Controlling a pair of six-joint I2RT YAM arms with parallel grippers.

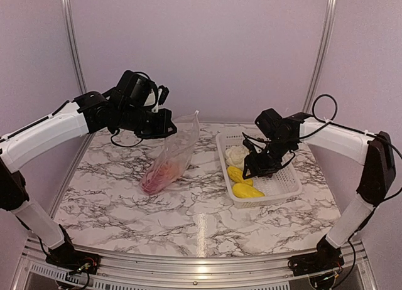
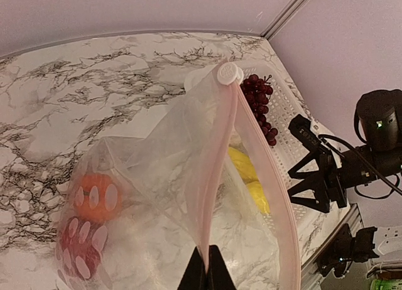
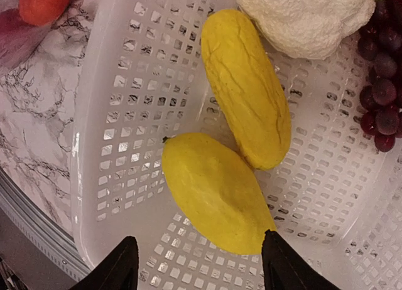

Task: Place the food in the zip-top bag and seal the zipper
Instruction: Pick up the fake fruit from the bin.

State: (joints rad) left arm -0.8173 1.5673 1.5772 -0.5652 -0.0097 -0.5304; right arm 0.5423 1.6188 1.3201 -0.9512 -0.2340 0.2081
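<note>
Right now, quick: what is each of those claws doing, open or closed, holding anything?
Left gripper: closed, pinching the zip-top bag by its zipper.
Right gripper: open, holding nothing, above a yellow piece in the basket.

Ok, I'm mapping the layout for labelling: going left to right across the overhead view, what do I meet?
zip-top bag → cauliflower → right tool. The yellow pieces overlap these, so I left them out.
</note>
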